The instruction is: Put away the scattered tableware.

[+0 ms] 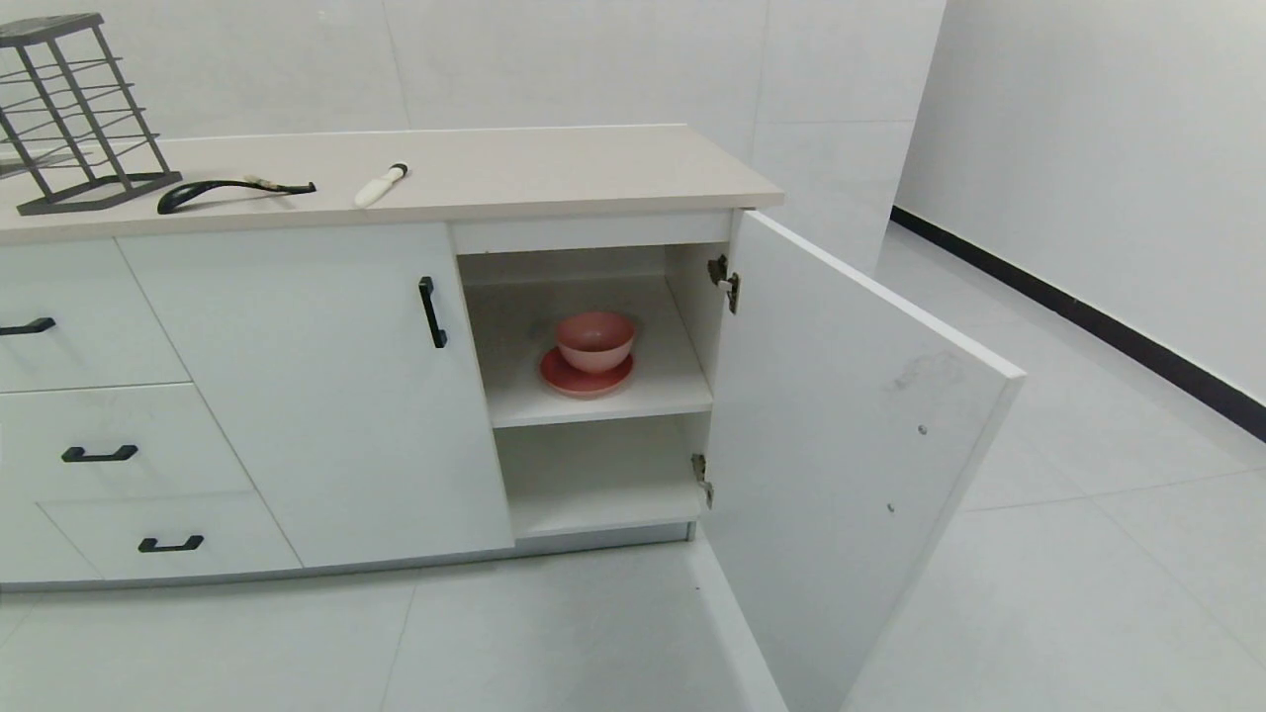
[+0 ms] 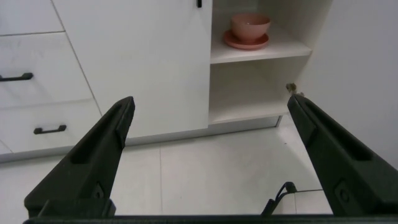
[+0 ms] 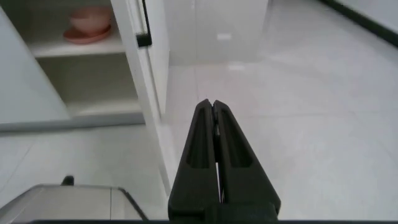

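In the head view, a white cabinet takes up the left and middle of the frame. Its right door [image 1: 841, 435] stands wide open and reaches toward the lower right. Inside, near the middle of the frame, a pink bowl [image 1: 594, 339] sits on a pink plate [image 1: 584, 380] on the upper shelf [image 1: 663, 391]. The shelf under it is bare. On the pale surface [image 1: 554, 163] above, a dark wire rack [image 1: 74, 109] stands at the upper left. Just beside it lies a black ladle [image 1: 223, 190]. Next to that is a small white-handled tool [image 1: 381, 185].

In the left wrist view, the left hand [image 2: 209, 106] is open. Its two dark fingers are spread wide, with nothing between them. It hangs over the pale floor in front of the cabinet. Past it, the pink bowl [image 2: 250, 26] sits on the pink plate [image 2: 245, 42] on the shelf.

In the right wrist view, the right hand [image 3: 214, 109] is closed. Its fingers press together and hold nothing. It is over the floor, near the open door [image 3: 149, 81]. The pink bowl [image 3: 91, 20] and plate [image 3: 87, 35] show on the shelf beyond the door.
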Controlling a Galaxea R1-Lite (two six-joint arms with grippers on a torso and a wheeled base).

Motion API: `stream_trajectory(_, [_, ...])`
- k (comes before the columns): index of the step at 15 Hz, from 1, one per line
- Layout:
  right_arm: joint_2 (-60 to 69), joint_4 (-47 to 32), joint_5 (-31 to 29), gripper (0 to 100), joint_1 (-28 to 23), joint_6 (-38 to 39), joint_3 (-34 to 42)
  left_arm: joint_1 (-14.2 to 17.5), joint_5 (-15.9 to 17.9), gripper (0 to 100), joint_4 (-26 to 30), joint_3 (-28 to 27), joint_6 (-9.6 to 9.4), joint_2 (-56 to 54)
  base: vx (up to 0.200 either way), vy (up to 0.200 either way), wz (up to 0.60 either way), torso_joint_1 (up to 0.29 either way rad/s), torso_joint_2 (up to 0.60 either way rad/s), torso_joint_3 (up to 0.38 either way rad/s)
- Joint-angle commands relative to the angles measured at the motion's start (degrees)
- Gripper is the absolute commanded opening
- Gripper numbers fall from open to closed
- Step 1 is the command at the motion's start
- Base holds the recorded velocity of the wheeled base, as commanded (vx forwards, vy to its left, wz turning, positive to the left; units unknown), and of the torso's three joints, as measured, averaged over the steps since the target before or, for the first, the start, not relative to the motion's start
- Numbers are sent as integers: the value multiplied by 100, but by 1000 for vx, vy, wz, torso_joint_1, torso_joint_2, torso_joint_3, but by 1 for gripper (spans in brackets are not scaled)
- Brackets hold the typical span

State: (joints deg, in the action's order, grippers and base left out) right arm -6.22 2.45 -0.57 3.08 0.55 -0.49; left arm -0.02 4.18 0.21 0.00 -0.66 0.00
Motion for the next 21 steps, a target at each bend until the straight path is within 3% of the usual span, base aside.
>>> stream_trajectory(1, [-134, 792, 365, 0, -625, -81, -628, 2, 13, 100, -3, 0, 4, 0, 0, 0, 0, 0, 0, 0])
stream_trajectory(3, [-960, 950, 1367, 0, -765, -406, -1357, 2, -5, 100, -3, 0, 4, 0, 0, 0, 0, 0, 0, 0])
stream_trajectory(8, [-2964, 1416, 1499, 0, -423, -600, -1639, -6, -23, 100, -3, 0, 31, 0, 0, 0, 0, 0, 0, 0])
stream_trajectory(9, [-3623, 1785, 1499, 0, -133, -617, -1797, 2, -23, 100, -3, 0, 31, 0, 0, 0, 0, 0, 0, 0])
stream_trajectory(12, [-4740, 2497, 1507, 0, 70, -635, -1885, 2, -23, 100, -3, 0, 31, 0, 0, 0, 0, 0, 0, 0])
stream_trajectory(17, [-6541, 4150, 1798, 0, -133, -1004, -1823, 2, -31, 100, -3, 0, 57, 0, 0, 0, 0, 0, 0, 0])
stream_trajectory(19, [-6919, 4334, 1921, 0, -133, -1083, -1867, 2, -49, 100, -12, 0, 101, 0, 0, 0, 0, 0, 0, 0])
stream_trajectory(21, [-7359, 4861, 2369, 0, -141, -1189, -1858, 2, -58, 100, -12, 0, 119, 0, 0, 0, 0, 0, 0, 0])
